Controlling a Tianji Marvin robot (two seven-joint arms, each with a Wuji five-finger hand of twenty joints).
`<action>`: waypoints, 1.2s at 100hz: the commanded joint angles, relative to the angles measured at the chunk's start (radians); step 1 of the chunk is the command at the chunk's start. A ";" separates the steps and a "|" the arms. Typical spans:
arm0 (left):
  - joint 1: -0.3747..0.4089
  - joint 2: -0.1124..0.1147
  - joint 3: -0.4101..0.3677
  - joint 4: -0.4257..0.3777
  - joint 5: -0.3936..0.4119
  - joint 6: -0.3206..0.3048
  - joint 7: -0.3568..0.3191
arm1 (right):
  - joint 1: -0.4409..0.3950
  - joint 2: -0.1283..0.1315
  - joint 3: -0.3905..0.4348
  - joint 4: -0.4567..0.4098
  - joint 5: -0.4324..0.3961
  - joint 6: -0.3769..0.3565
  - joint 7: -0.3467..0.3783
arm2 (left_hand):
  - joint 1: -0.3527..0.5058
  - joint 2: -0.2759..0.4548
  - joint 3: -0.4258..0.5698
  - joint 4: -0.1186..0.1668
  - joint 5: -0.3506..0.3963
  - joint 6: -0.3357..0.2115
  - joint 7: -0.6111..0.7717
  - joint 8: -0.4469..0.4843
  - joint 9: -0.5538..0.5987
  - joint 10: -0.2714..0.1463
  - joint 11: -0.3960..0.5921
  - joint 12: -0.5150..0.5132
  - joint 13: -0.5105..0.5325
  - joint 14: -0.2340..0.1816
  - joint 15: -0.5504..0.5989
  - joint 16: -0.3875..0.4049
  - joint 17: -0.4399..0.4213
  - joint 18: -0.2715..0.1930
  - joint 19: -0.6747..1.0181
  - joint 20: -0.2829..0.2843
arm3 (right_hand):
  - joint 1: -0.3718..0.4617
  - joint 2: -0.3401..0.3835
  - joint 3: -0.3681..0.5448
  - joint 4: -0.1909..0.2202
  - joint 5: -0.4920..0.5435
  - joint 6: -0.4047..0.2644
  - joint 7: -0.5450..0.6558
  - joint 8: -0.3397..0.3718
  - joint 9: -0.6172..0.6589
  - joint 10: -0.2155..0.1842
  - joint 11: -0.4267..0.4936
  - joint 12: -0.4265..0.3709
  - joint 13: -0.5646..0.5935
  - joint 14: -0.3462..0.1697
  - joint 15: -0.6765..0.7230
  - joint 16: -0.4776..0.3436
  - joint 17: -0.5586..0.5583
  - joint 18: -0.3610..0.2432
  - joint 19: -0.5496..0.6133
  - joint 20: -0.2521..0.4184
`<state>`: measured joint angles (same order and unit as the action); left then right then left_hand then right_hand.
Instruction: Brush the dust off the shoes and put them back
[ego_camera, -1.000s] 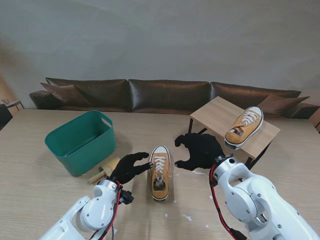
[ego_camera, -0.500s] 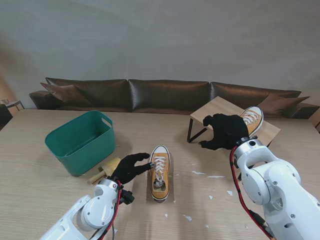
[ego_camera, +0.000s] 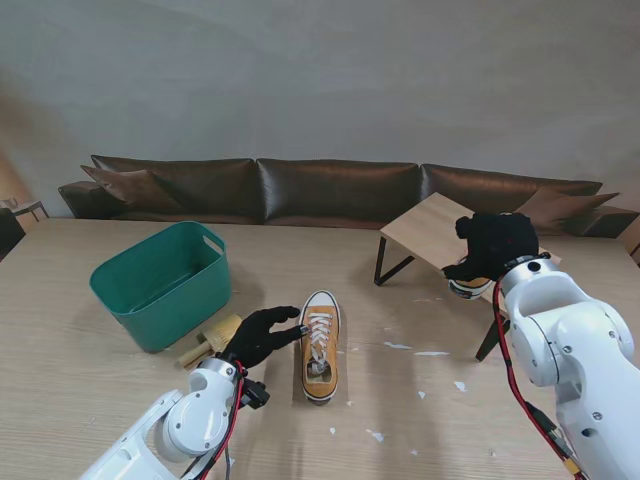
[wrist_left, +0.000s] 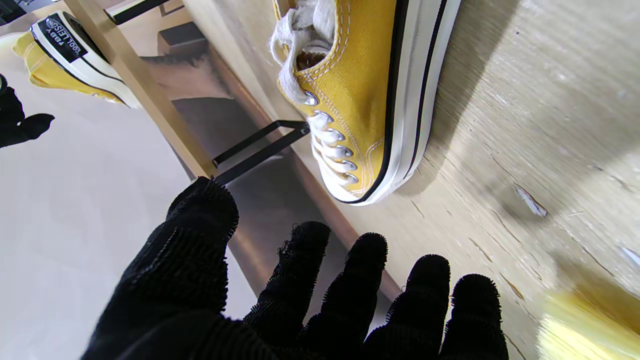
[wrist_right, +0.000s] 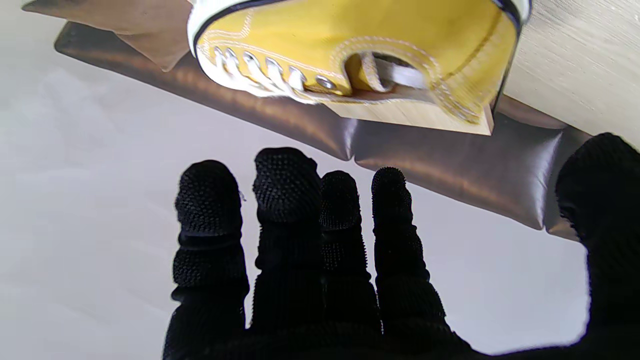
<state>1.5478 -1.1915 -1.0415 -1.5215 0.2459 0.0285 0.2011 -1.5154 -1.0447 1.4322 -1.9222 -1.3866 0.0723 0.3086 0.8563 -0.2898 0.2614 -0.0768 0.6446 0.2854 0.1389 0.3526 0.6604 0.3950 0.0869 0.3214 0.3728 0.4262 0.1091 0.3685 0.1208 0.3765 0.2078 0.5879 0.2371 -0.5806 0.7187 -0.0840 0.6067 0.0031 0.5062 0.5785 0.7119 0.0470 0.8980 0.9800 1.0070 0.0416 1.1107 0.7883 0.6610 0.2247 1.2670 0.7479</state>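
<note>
One yellow sneaker (ego_camera: 320, 343) (wrist_left: 360, 95) lies on the table in front of me, toe pointing away. My left hand (ego_camera: 260, 335) (wrist_left: 280, 300) rests just left of it, open, fingers spread and holding nothing. A second yellow sneaker (ego_camera: 470, 287) (wrist_right: 350, 55) (wrist_left: 65, 60) sits on the small wooden rack (ego_camera: 425, 228) at the right, mostly hidden in the stand view. My right hand (ego_camera: 495, 245) (wrist_right: 320, 260) hovers over that sneaker, open, fingers extended, apart from it. A wooden brush (ego_camera: 210, 338) lies on the table behind my left hand.
A green plastic basket (ego_camera: 165, 283) stands at the left of the table. White dust flecks (ego_camera: 420, 352) lie scattered on the wood around the near sneaker. A dark leather sofa (ego_camera: 330, 190) runs behind the table.
My right hand has swung from beside the near sneaker out to the right, up over the sneaker on the rack. The left hand and both shoes have stayed put.
</note>
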 joint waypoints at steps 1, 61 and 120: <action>-0.001 -0.008 0.000 0.000 -0.005 0.005 -0.021 | -0.005 0.003 0.007 0.012 -0.009 0.003 0.022 | 0.021 0.027 -0.039 0.040 0.006 0.006 -0.001 0.003 0.012 0.005 0.005 0.004 0.007 0.015 -0.006 0.000 -0.015 -0.007 -0.008 0.015 | -0.038 -0.020 0.028 0.024 0.030 0.029 0.000 0.020 -0.033 0.009 0.026 0.027 -0.027 -0.009 0.021 0.018 -0.170 0.015 -0.012 0.028; 0.002 -0.007 -0.003 0.002 -0.006 0.001 -0.023 | -0.008 0.007 -0.025 0.080 -0.027 0.039 0.047 | 0.025 0.030 -0.044 0.041 0.005 0.005 -0.002 0.003 0.011 0.006 0.005 0.004 0.007 0.017 -0.008 0.000 -0.015 -0.007 -0.008 0.016 | -0.045 -0.013 0.027 0.019 0.114 0.040 0.005 0.025 -0.037 0.021 0.029 0.051 -0.032 -0.013 0.030 0.023 -0.175 0.013 -0.015 0.029; 0.007 -0.005 -0.006 0.000 -0.004 0.005 -0.028 | -0.006 0.008 -0.091 0.142 -0.077 0.080 -0.004 | 0.026 0.035 -0.048 0.041 0.008 0.006 -0.001 0.003 0.012 0.007 0.005 0.004 0.009 0.017 -0.007 0.001 -0.015 -0.006 -0.008 0.017 | 0.185 -0.121 -0.060 0.030 0.255 0.002 0.452 0.333 0.039 0.001 0.096 0.067 0.038 -0.059 0.107 0.020 -0.129 0.001 0.028 0.010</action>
<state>1.5526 -1.1923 -1.0467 -1.5195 0.2450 0.0312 0.1923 -1.5120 -1.0343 1.3549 -1.7991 -1.4564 0.1473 0.3013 0.8583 -0.2898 0.2386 -0.0767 0.6446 0.2856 0.1389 0.3526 0.6604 0.3957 0.0869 0.3214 0.3728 0.4270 0.1091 0.3685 0.1201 0.3766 0.2078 0.5964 0.3573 -0.6738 0.6896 -0.0838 0.8201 0.0179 0.8719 0.8585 0.7089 0.0789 0.9630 1.0392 1.0044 -0.0041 1.1837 0.7965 0.6610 0.2247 1.2663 0.7483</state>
